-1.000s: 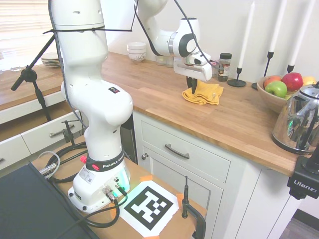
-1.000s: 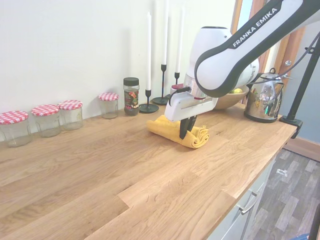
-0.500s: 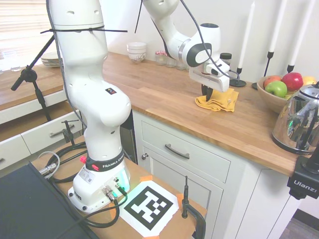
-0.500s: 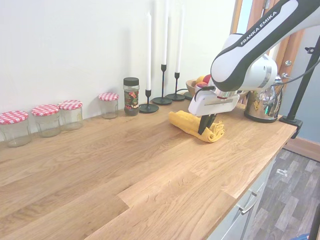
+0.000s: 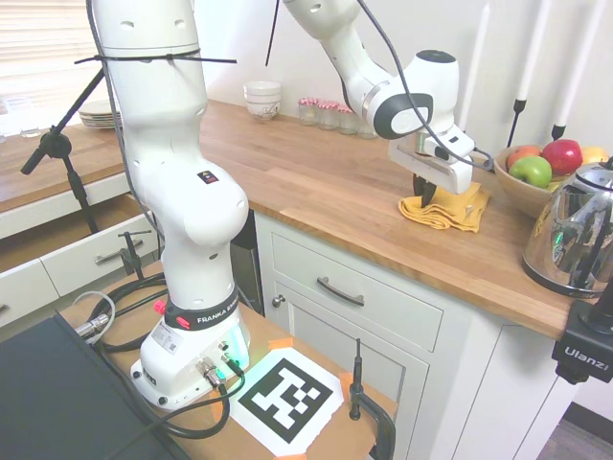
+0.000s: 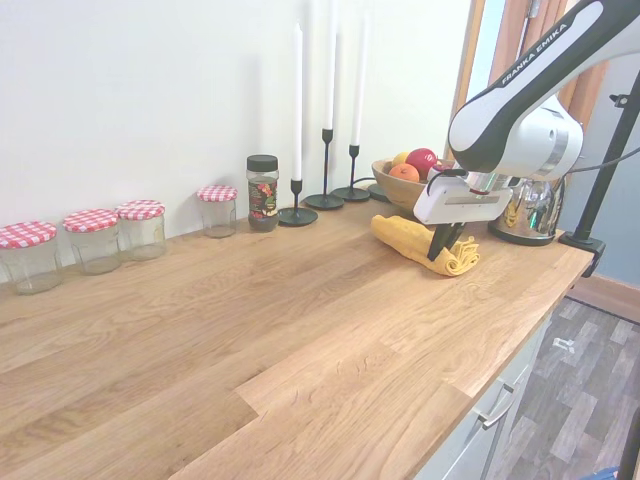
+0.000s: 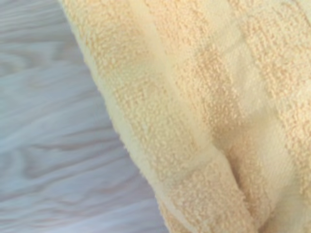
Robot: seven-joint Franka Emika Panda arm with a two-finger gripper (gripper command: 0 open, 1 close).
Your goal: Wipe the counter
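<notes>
The long warm-brown butcher-block counter runs over white cabinets. A folded yellow cloth lies on it near the fruit bowl. My gripper points down onto the cloth and is shut on its near edge, pressing it against the wood. In the wrist view the yellow terry cloth fills most of the picture, with counter grain beside it.
A wooden bowl of fruit and a steel kettle stand just beyond the cloth. Black candlesticks, a spice jar and several checked-lid jars line the wall. Bowls sit at the counter's far end.
My gripper has dragged the yellow cloth along the counter toward the fruit bowl and kettle, away from the spice jar, staying shut on it throughout.
</notes>
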